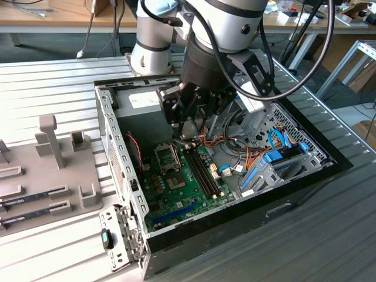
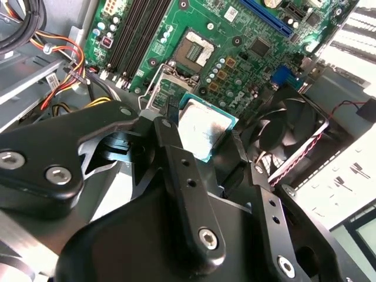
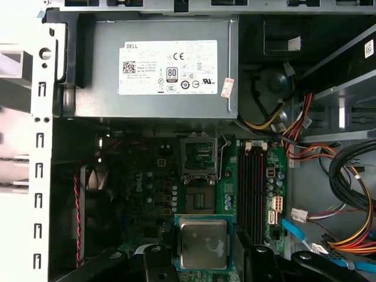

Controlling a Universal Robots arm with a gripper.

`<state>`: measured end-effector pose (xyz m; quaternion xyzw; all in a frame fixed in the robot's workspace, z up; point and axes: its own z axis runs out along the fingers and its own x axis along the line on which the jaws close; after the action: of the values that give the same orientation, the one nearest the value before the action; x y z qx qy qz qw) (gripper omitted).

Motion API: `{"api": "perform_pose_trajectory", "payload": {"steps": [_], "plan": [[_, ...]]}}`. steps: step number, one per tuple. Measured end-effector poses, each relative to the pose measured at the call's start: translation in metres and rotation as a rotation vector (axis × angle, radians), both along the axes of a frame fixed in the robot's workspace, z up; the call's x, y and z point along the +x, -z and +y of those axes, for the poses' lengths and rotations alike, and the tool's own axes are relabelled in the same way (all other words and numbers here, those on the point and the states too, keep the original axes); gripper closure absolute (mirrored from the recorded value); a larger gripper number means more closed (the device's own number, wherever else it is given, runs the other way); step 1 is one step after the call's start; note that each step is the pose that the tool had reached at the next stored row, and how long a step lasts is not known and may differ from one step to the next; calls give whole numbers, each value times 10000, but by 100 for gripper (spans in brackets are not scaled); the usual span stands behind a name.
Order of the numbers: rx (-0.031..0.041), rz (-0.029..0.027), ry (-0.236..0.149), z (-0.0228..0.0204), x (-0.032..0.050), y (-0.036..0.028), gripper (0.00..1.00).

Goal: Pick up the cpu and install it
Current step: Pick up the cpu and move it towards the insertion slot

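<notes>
Holding the cpu (image 3: 202, 242) over the open computer case (image 1: 106, 132), my gripper (image 1: 188, 128) has its jaws drawn in narrow, one black finger (image 3: 154, 265) against each of two opposite edges of the chip. In both wrist views the silver top faces the camera with the green rim showing around it, and it hangs above the green motherboard (image 1: 191, 194) without touching it, as far as I can judge.

What the install turns on is the offset to the socket (image 3: 200, 155). In the exterior view the socket (image 1: 166, 155) lies at about seven o'clock from the jaws, near but not beneath them. The chip is square, so it has no long axis to line up. In the first wrist view its edges run roughly parallel to the socket frame, and the gap between the two is a plain sideways shift across the board. The chip rides well above the table top.

From the jaws, the grey power supply (image 1: 141, 101) sits at ten o'clock and the dark memory slots (image 1: 202, 170) at five o'clock.

As for writing, the power supply carries a large white label (image 3: 167, 67) with dense print, marks and a barcode, and a small red-and-white sticker (image 3: 227, 87) sits at its corner; I leave both unread
</notes>
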<state>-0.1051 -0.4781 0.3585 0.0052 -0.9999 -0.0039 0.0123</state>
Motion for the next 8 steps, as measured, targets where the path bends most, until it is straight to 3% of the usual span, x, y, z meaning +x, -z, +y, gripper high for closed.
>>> {"api": "perform_pose_trajectory", "payload": {"steps": [8], "plan": [[1,0,0,-33,3,57,53]]}}
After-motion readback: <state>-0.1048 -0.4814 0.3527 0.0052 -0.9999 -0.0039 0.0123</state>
